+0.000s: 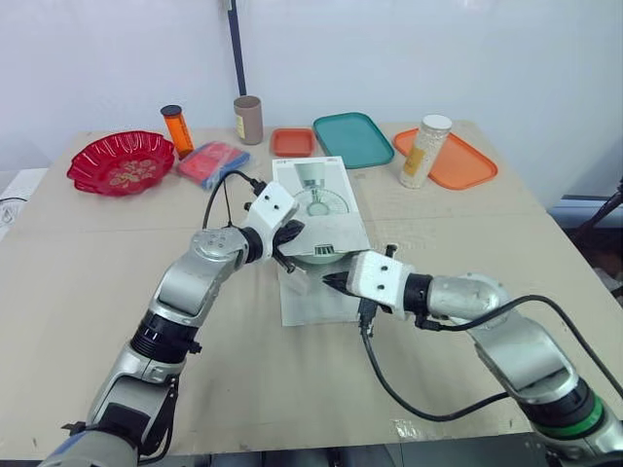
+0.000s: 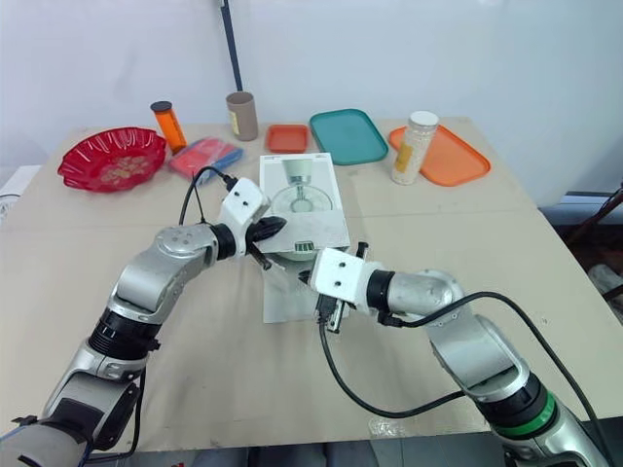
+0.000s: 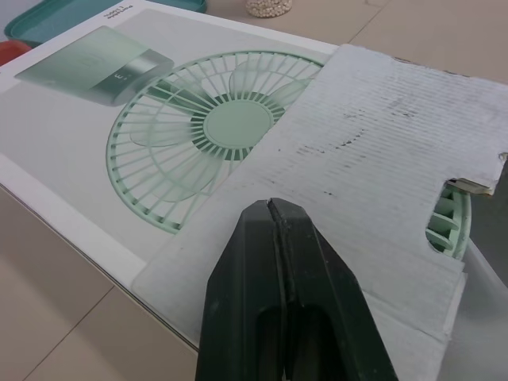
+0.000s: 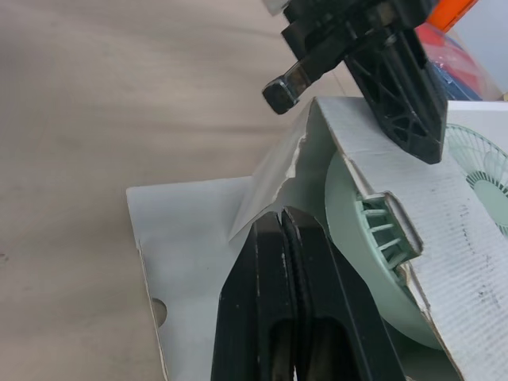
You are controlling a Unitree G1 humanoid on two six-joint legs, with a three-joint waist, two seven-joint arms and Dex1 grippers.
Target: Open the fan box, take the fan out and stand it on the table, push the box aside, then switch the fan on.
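The white fan box (image 1: 321,190), printed with a green fan, lies flat at the table's middle with its near end open. Its lid flap (image 4: 190,262) lies spread on the table towards me. The pale green fan (image 1: 316,255) pokes partly out of the open end under a grey corrugated flap (image 3: 381,159). My left gripper (image 1: 289,233) is shut, its tips resting on that flap with nothing between them. My right gripper (image 1: 331,282) is shut too, its tips at the box mouth just beside the fan's rim (image 4: 373,262).
Along the table's back stand a red bowl (image 1: 122,161), an orange bottle (image 1: 177,129), a brown cup (image 1: 249,119), a red and blue packet (image 1: 211,162), a small orange tray (image 1: 292,142), a teal tray (image 1: 352,138), and a tall jar (image 1: 424,151) beside an orange tray (image 1: 467,165).
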